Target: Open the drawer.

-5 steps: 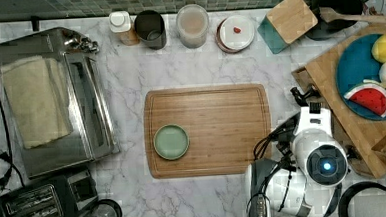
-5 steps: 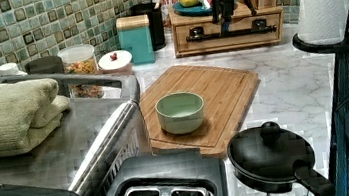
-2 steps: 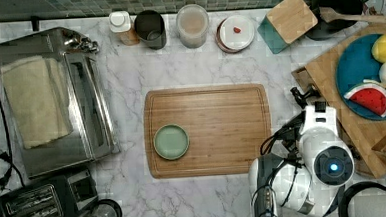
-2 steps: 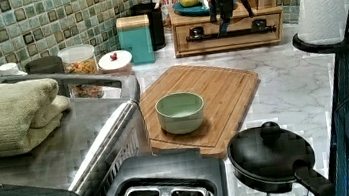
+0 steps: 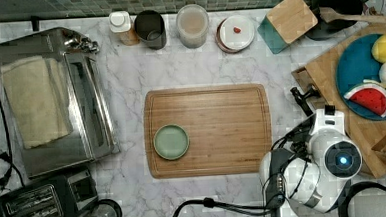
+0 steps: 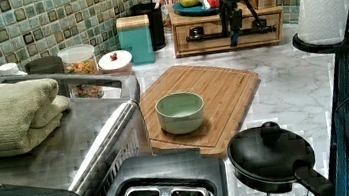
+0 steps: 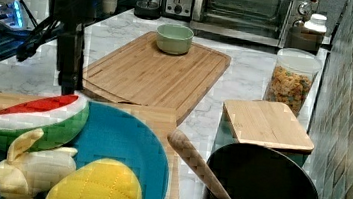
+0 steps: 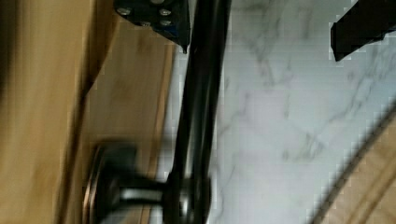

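In the top view, going from left to right, a toaster oven (image 5: pixel 55 100) with a folded towel (image 5: pixel 33 99) on top stands at the left edge of the marble counter (image 5: pixel 125 87), and a black toaster (image 5: pixel 36 204) sits below it. A cutting board (image 5: pixel 209 130) lies in the middle with a green bowl (image 5: pixel 171 141) on its lower left part. Further right the white robot arm (image 5: pixel 328 156) reaches toward the wooden box (image 5: pixel 329 76) that carries a blue plate (image 5: pixel 354 65) of toy fruit. The drawer (image 6: pixel 227 27) is in the front of that box, at the back of the counter in the left view, its front flush with the box. The gripper (image 6: pixel 233 29) hangs at the drawer's black bar handle (image 8: pixel 201 107); in the wrist view its fingers (image 8: pixel 161 16) stand spread apart, one on each side of the bar, not clamping it.
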Tool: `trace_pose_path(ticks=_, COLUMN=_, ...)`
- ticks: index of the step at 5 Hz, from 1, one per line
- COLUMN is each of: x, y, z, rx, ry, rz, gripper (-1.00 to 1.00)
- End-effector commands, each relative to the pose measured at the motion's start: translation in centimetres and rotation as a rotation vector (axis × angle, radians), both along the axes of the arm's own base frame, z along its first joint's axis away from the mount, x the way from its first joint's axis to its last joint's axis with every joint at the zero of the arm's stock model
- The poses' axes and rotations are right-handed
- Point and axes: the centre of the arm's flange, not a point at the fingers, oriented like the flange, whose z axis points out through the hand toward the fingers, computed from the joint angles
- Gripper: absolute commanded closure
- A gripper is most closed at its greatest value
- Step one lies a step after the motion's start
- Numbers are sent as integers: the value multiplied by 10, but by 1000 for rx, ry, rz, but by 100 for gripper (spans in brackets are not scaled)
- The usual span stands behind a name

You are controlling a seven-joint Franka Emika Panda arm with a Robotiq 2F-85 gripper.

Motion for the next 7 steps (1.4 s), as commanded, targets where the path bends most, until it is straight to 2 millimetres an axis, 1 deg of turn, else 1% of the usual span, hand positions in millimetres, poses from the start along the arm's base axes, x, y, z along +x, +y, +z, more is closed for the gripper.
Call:
trace_pose_path(ticks=1, x=22, y=-35, z=35, rx=-43, ry=-113, rz=15, gripper=-100)
trace_pose_path(ticks=2, x=21, y=-26, z=27, rx=-17, ry=-116, rz=16, gripper=-100)
trace_pose_path(ticks=3, x=22, y=-17, z=19, rx=-10, ry=-78, rz=-1, gripper=-100)
trace_pose_path(ticks=4, x=25, y=-14, z=11, rx=-11, ry=-60, rz=-2, gripper=-100)
trace_pose_path(ticks=5, x=24, y=-21, z=-1, rx=-13, ry=-90, rz=13, gripper=-100)
trace_pose_path(ticks=6, x=27, y=-25, z=-9, rx=11, ry=-53, rz=56, gripper=-100)
trace_pose_path(ticks=7, x=20, y=-27, z=0, rx=105, ry=71, rz=138, gripper=-100)
